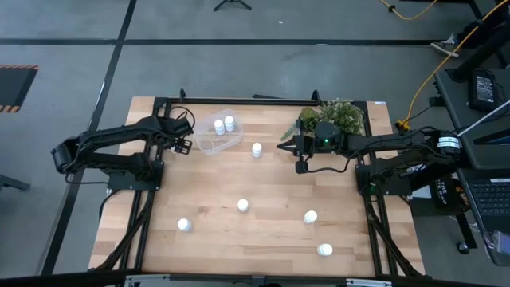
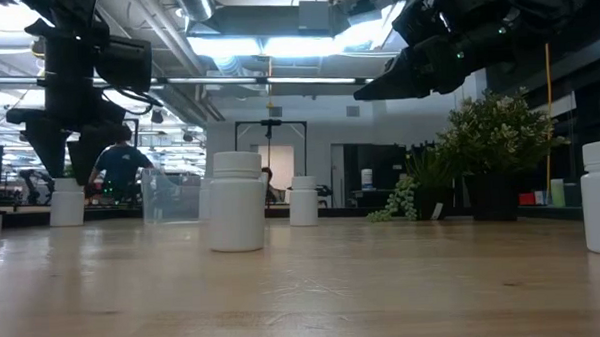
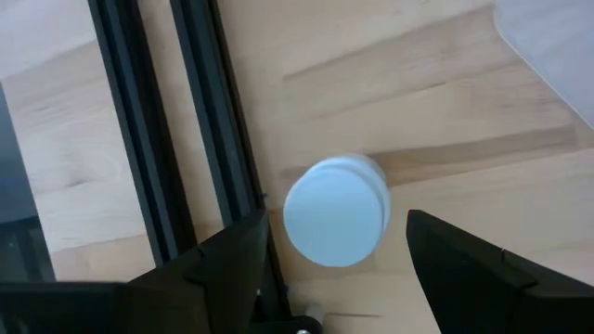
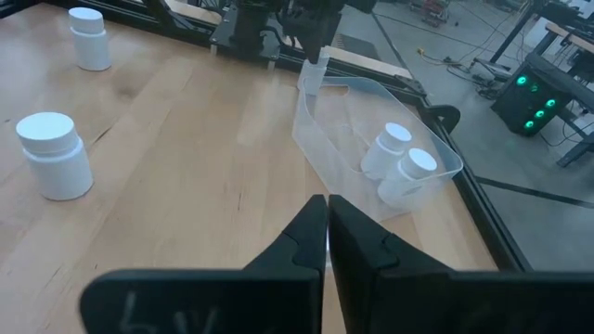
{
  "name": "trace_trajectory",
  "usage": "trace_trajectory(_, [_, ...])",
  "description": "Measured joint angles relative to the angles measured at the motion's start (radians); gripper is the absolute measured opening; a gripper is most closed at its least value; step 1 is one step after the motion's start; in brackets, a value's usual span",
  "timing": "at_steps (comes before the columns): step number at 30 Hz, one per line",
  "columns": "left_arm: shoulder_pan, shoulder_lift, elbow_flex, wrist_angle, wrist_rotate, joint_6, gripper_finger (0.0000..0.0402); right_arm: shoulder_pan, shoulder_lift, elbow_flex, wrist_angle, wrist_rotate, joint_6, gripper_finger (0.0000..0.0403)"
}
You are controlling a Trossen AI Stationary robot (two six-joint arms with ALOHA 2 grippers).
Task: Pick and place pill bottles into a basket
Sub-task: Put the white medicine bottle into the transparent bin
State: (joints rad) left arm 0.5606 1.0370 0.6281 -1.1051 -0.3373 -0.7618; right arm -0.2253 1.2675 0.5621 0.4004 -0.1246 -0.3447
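You have two pill bottles (image 1: 224, 124) in the basket (image 1: 209, 144), six loose on the counter (image 1: 271, 231). Left gripper (image 3: 336, 243) fingers apart; right gripper (image 4: 328, 225) fingers together.

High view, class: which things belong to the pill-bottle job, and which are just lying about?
Job: shallow clear-plastic basket; small white cylindrical pill bottles, some inside it, some outside.
Lying about: green bushy plant; yellow cable on the floor.
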Motion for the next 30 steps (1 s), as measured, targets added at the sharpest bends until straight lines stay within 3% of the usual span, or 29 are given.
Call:
trace_trajectory(6, [0.023, 0.0, 0.0, 0.014, 0.018, 0.025, 0.0248, 0.0, 0.0, 0.0, 0.007, 0.0, 0.0, 0.0019])
trace_trajectory(18, [0.045, 0.0, 0.0, 0.018, 0.051, 0.051, 0.0204, 0.0, 0.0, 0.0, 0.021, 0.0, 0.0, 0.0019])
trace_trajectory(30, [0.044, 0.0, 0.0, 0.031, 0.071, 0.051, 0.0213, 0.0, 0.0, 0.0, 0.031, 0.0, 0.0, 0.0019])
